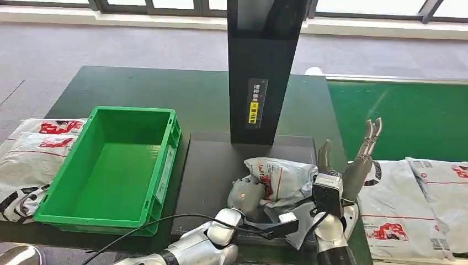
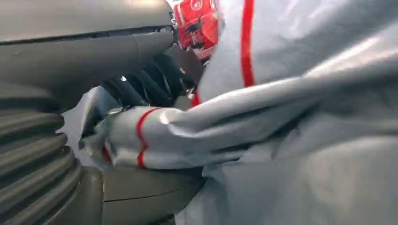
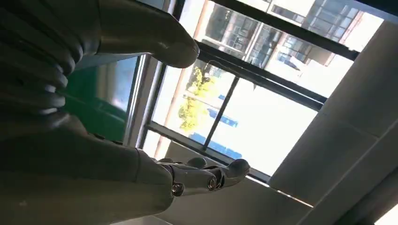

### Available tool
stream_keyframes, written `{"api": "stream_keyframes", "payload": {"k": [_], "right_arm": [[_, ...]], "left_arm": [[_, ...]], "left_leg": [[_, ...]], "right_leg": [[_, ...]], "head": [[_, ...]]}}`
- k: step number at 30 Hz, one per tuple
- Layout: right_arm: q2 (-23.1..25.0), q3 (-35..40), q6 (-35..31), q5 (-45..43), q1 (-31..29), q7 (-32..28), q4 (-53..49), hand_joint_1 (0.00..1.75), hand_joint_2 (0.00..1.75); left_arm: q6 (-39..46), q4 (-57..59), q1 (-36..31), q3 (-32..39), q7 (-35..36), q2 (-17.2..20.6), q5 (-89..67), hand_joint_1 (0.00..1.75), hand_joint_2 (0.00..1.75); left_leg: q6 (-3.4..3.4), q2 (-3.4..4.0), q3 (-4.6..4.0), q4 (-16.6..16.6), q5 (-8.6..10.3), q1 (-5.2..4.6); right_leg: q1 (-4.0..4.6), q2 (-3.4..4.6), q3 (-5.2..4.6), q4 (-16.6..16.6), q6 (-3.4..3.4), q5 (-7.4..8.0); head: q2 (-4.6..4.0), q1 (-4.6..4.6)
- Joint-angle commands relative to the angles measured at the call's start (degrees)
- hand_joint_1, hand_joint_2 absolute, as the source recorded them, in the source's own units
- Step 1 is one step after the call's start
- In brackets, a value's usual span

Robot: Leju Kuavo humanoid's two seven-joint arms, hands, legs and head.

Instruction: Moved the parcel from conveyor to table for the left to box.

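The left hand (image 1: pixel 245 194) grips the crumpled grey plastic parcel with red print (image 1: pixel 281 179) on the dark flat table plate (image 1: pixel 212 165). Just beside it the right hand (image 1: pixel 353 165) points upward, fingers spread, holding nothing. The green plastic crate (image 1: pixel 113 168) sits left.

So the crate (image 1: pixel 113 171) sits left on the surface (image 1: pixel 138 88), with the mat (image 1: pixel 212 165) right beside it. The parcel (image 1: pixel 281 176) lies on the mat, pillar (image 1: pixel 264 72) behind it, conveyor (image 1: pixel 408 116) off right.

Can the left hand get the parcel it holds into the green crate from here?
Probably yes: the left hand grips the parcel, and the green crate sits open-topped just to its left with nothing between.
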Motion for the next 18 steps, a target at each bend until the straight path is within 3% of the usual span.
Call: {"api": "stream_keyframes", "payload": {"k": [1, 4, 6, 7, 11, 14, 18], "right_arm": [[-1.0, -1.9, 0.1, -0.2, -1.1, 0.1, 1.7, 0.0, 1.75], [-0.9, -2.1, 0.1, -0.1, -1.0, 0.1, 1.6, 0.0, 1.75], [0.1, -3.5, 0.1, 0.9, -0.1, 0.1, 0.4, 0.0, 1.75], [0.5, -4.1, 0.1, 1.4, 0.5, 0.1, -0.3, 0.0, 1.75], [0.9, -5.1, 0.1, 2.0, 1.5, 0.1, -1.5, 0.0, 1.75], [0.6, -5.2, 0.1, 1.9, 1.4, 0.1, -1.3, 0.0, 1.75], [0.4, -5.1, 0.1, 1.8, 1.0, 0.1, -0.7, 0.0, 1.75]], "left_arm": [[1.2, 3.1, -1.2, -4.5, 1.4, 0.9, -1.3, 1.75, 1.75], [3.2, 3.3, -1.4, -4.1, 2.2, 0.9, -2.1, 1.75, 1.75], [7.8, -5.4, 0.8, 12.0, 8.0, 2.7, -19.8, 1.75, 1.75], [7.8, -13.0, 5.5, 29.1, 3.8, 2.7, -32.7, 1.75, 1.75], [7.8, -27.8, 11.4, 48.5, -5.2, 2.1, -40.5, 1.75, 1.75], [7.8, -35.5, 13.6, 54.7, -8.2, 2.2, -41.4, 1.75, 1.75], [7.8, -41.1, 15.1, 57.7, -9.3, 2.1, -40.9, 1.75, 1.75]], "left_leg": [[-0.04, 0.08, 0.13, -0.2, 0.03, 0.01], [-0.06, 0.05, 0.1, -0.1, 0.03, 0.02], [-0.06, 0.01, 0.05, 0.0, 0.03, 0.02], [-0.07, 0.04, 0.08, -0.1, 0.04, 0.0], [-0.06, 0.04, 0.09, -0.1, 0.01, -0.04], [-0.08, 0.15, 0.08, -0.1, -0.04, -0.02], [-0.12, 0.48, 0.05, -0.1, 0.01, 0.01]], "right_leg": [[0.03, 0.0, 0.12, -0.2, -0.09, 0.04], [0.03, 0.0, 0.09, -0.1, -0.06, 0.01], [0.03, -0.04, 0.06, -0.1, -0.06, -0.01], [0.02, -0.02, 0.06, -0.1, -0.08, 0.01], [-0.02, -0.02, 0.07, -0.1, -0.08, -0.03], [0.0, 0.08, 0.06, -0.1, -0.11, -0.03], [0.03, 0.41, -0.15, 0.0, -0.1, 0.05]], "head": [[0.02, 0.0], [0.02, 0.0], [0.02, 0.0], [0.0, 0.0], [0.0, 0.0], [0.02, 0.0], [0.02, 0.0]]}}
